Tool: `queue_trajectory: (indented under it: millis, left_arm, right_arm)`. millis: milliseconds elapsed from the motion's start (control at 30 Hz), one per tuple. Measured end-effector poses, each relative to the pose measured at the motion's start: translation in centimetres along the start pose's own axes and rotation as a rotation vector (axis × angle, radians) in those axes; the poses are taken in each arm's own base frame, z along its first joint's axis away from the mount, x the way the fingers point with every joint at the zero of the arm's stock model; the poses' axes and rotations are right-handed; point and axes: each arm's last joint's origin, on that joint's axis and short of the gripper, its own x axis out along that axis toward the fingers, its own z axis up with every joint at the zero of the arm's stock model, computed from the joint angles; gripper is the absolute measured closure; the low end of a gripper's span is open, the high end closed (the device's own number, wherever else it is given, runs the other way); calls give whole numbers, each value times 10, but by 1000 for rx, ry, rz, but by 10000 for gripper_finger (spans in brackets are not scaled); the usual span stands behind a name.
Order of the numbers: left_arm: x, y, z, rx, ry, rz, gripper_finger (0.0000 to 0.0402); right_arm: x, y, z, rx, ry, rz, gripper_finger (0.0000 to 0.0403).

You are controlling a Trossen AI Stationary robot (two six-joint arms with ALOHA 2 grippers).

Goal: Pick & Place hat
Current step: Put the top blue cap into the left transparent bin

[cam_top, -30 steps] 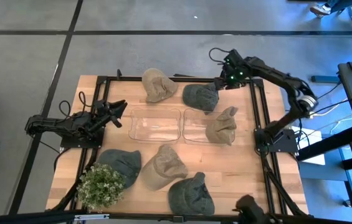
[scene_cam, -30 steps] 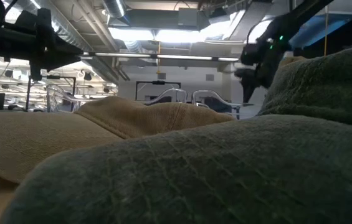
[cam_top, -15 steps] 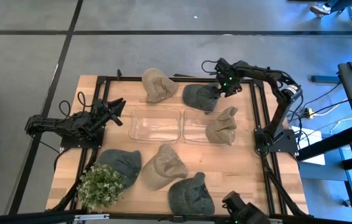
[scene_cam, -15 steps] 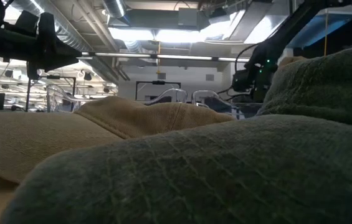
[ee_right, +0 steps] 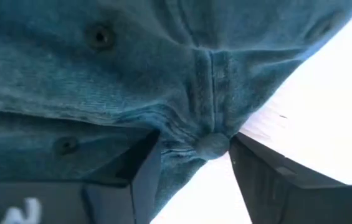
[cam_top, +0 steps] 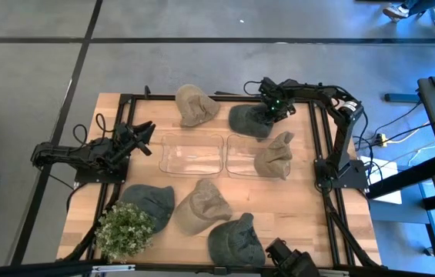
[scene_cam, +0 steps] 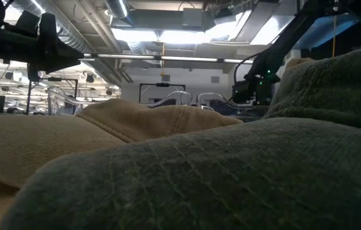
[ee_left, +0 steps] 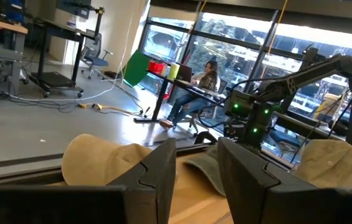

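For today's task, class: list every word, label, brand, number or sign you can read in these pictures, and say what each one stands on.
None can be read.
The right end effector, open over the green hat, shows white marks at one edge of the right wrist view: cut off, unreadable.
The hats, the clear trays and the wooden table bear no lettering.

dark green hat (cam_top: pixel 247 120), tan hat (cam_top: pixel 195 105)

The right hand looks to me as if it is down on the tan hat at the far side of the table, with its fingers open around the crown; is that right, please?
Not quite: the right hand is down on the dark green hat, not a tan one. The high view shows it at that hat's edge, and the right wrist view shows open fingers either side of the hat's top button. The rest holds.
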Motion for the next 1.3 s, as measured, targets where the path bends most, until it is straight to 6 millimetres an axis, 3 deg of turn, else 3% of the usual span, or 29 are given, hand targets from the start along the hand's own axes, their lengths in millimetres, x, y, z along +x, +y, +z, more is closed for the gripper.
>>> queue_trajectory:
  millis: [333,533,733,833,1033,1300]
  left_arm:
    - [0,0,0,0,0,-1,288]
    - [0,-1,0,-2,4,-20,288]
    - [-1,-5,10,-128,-55,-118,288]
    - [-2,-9,16,-126,-85,-226,288]
    - [1,-16,37,-117,-104,-268,288]
    - [29,-49,67,23,15,-303,288]
  right_arm:
    - [1,-1,0,-51,-4,-23,358]
    - [-18,2,-6,-136,-61,-64,361]
    - [-79,9,-16,-240,-236,-133,361]
    - [-118,15,-24,-299,-362,-147,361]
    - [-193,32,-51,-491,-584,-212,361]
    - [-283,65,-91,-697,-836,-245,361]
